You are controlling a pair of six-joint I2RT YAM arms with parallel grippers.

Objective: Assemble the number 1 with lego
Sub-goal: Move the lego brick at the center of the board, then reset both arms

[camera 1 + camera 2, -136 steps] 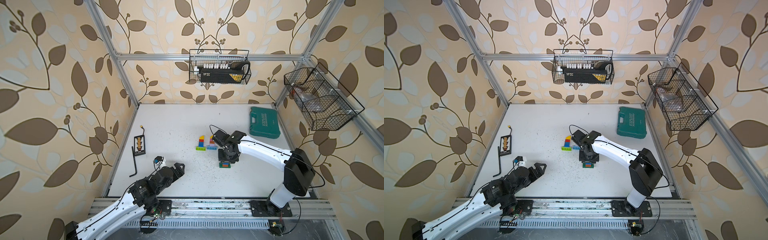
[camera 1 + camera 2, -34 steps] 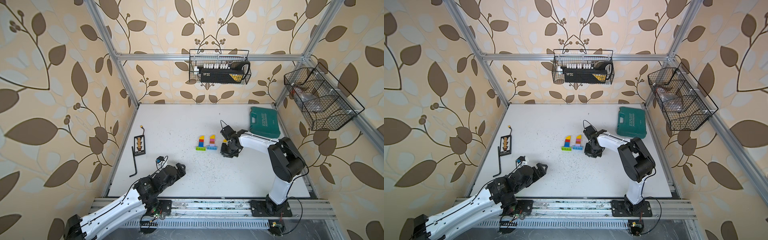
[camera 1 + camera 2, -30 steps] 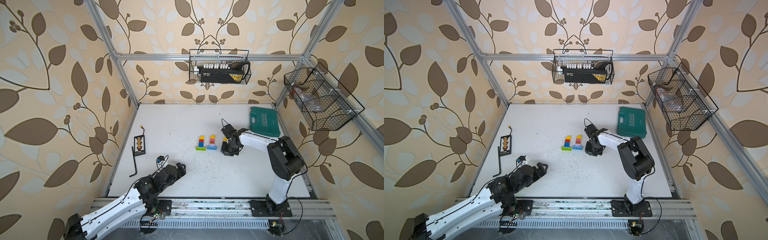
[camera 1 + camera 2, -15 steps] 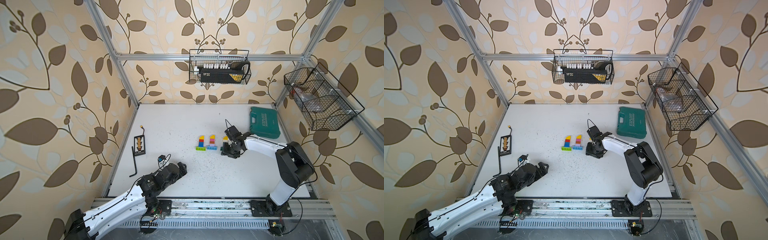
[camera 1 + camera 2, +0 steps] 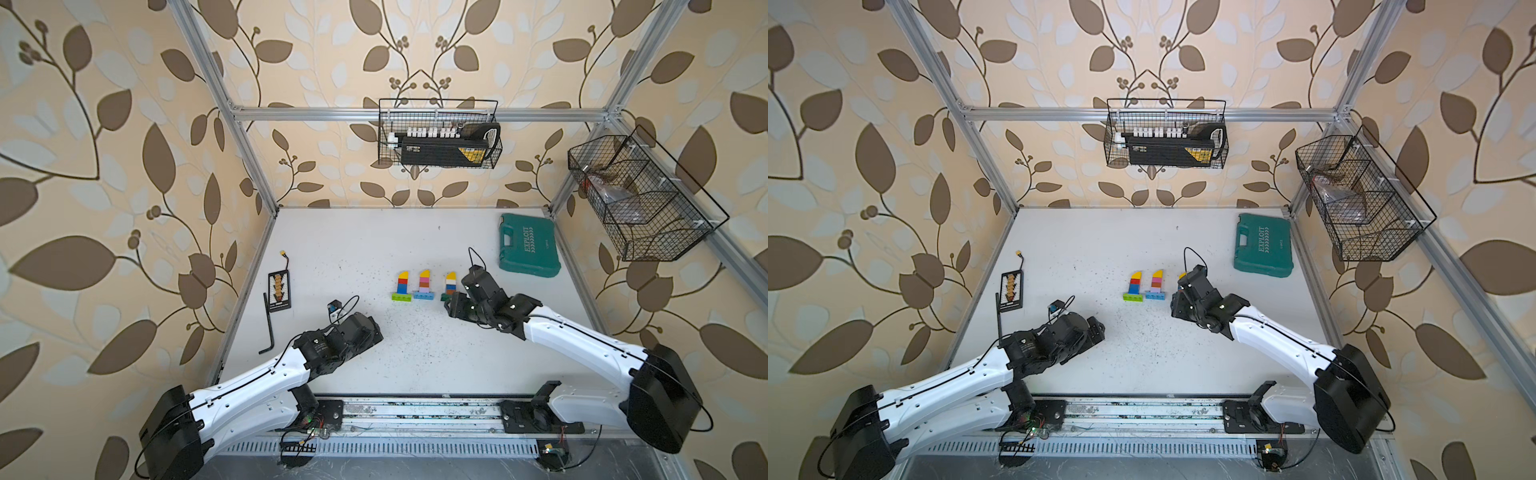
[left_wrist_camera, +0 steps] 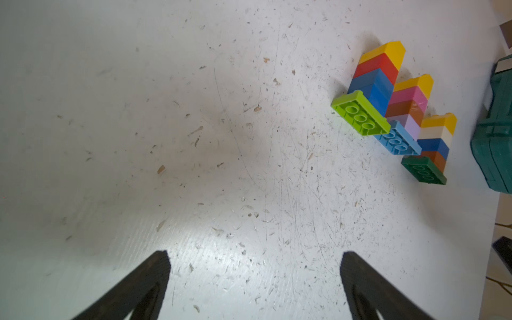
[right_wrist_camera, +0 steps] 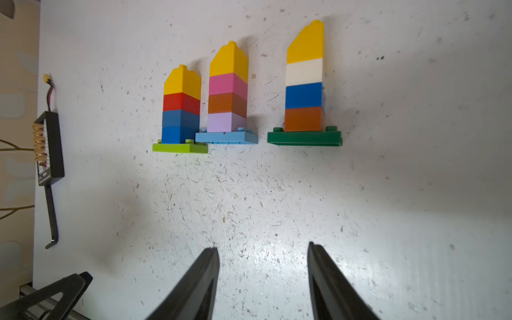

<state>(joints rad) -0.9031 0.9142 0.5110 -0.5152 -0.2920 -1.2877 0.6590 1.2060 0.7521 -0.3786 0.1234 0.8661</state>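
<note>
in both top views three lego stacks lay flat in a row near the middle of the white table. the lime-based stack and the light-blue-based stack were close together, and the dark-green-based stack was a little apart. the right gripper sat just beside the dark green base. the left gripper was toward the front left, well apart from the lego. a teal case lay at the back right.

in the left wrist view the left gripper's fingers were spread wide over bare table with nothing between them. the three stacks lay farther off, with the undersides of their bases toward the camera.

in the right wrist view the right gripper's jaws stood apart and held nothing, near the dark green base but clear of it. each stack had four bricks on a long base, with a sloped yellow brick at the far end. the lime and light blue bases touched at their corners.
</note>
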